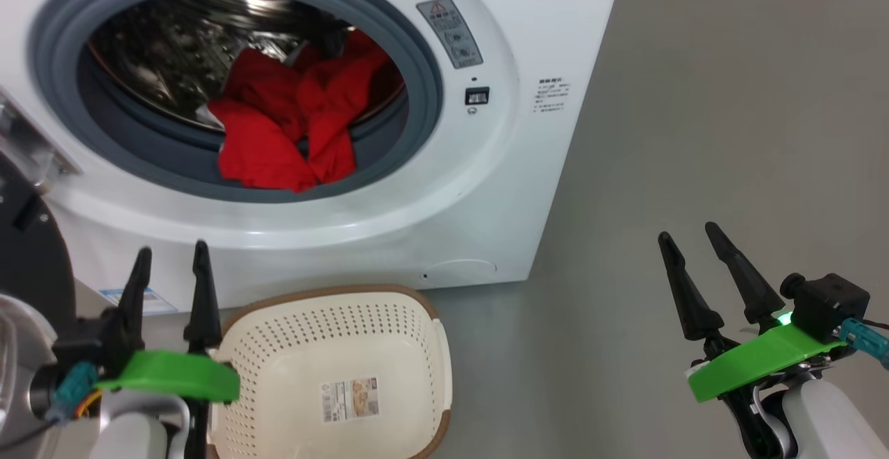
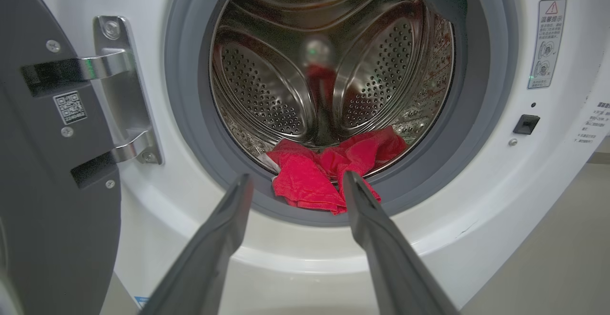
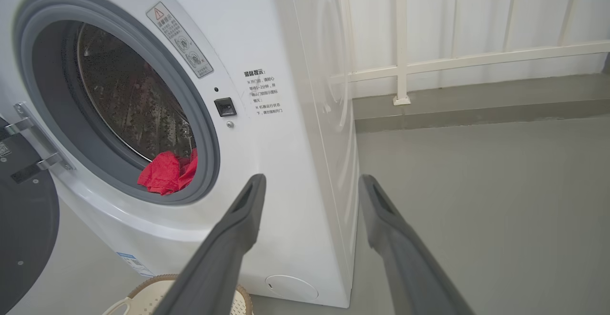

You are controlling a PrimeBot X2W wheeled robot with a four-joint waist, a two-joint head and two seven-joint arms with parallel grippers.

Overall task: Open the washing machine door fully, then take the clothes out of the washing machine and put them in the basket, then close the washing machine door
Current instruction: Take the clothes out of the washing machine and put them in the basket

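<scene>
The washing machine (image 1: 528,132) stands on the floor (image 1: 694,98) with its door (image 2: 52,219) swung wide to the left, and the empty basket (image 1: 292,348) sits on the floor just before its front, below the opening. The clothes (image 1: 278,132) lie at the front lip of the drum (image 1: 160,49), spilling onto the grey ring (image 1: 420,77). The left tool (image 1: 173,249) and right tool (image 1: 689,232) both hang empty, fingers apart; a shallow pinch may lift one layer only, letting the rest snag the ring or drop beside the basket.

A grey floor (image 3: 500,200) spreads beneath and beyond the right gripper (image 3: 310,179). Farther ahead of it, a white railing (image 3: 400,34) stands on a low grey step (image 3: 476,96).
</scene>
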